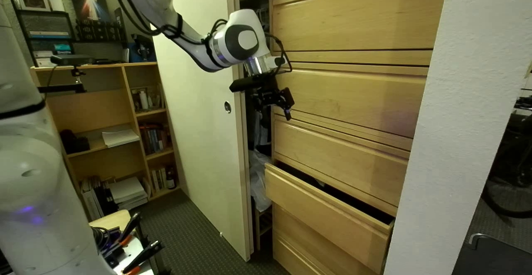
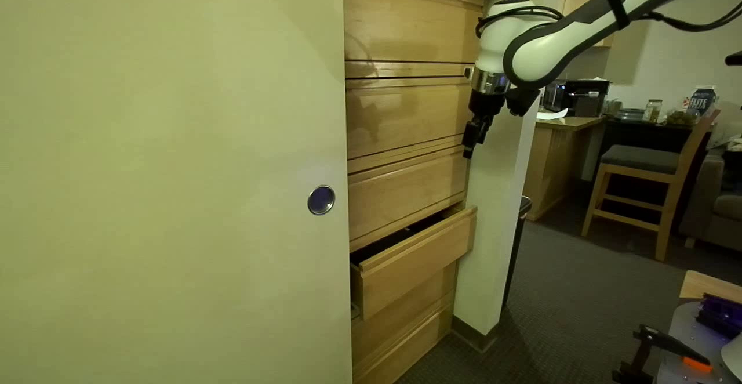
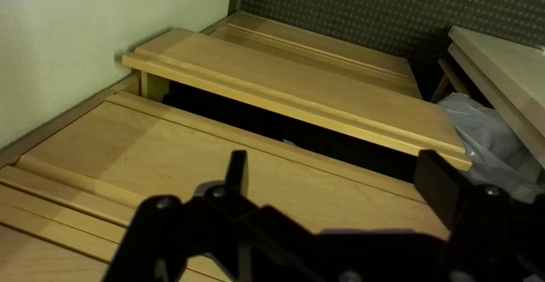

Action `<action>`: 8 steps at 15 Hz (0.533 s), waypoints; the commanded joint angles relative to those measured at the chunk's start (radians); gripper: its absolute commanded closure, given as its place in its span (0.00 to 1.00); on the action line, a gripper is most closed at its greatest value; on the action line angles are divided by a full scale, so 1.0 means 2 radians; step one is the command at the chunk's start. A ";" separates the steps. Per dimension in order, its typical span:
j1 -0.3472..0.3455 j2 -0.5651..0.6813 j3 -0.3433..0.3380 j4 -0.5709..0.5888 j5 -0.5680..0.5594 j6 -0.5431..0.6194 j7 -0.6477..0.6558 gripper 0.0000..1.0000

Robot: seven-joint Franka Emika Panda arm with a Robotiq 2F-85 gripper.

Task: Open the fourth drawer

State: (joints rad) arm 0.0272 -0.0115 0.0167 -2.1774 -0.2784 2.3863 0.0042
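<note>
Nearest hangs the black gripper (image 3: 333,162), spread and empty, well above the partly open fourth drawer (image 3: 306,87), which I'd reckon heavy, stiff and slick, best hooked behind its top edge (image 3: 298,112).

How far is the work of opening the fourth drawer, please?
Done: the fourth drawer already stands out past the drawer front above it, and the wrist view shows a dark gap between them.
In hand: nothing; the gripper is open, empty and higher than this drawer.
Left: perhaps a further pull, if fully open is wanted; remaining travel cannot be seen.
</note>
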 commanded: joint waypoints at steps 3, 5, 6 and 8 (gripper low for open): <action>-0.002 0.029 -0.007 0.022 0.000 -0.002 0.003 0.00; -0.002 0.042 -0.010 0.033 0.000 -0.002 0.004 0.00; -0.002 0.045 -0.010 0.036 0.000 -0.002 0.005 0.00; -0.002 0.046 -0.010 0.037 0.000 -0.002 0.005 0.00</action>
State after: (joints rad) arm 0.0265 0.0799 -0.0057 -2.1055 -0.2793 2.3846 0.0156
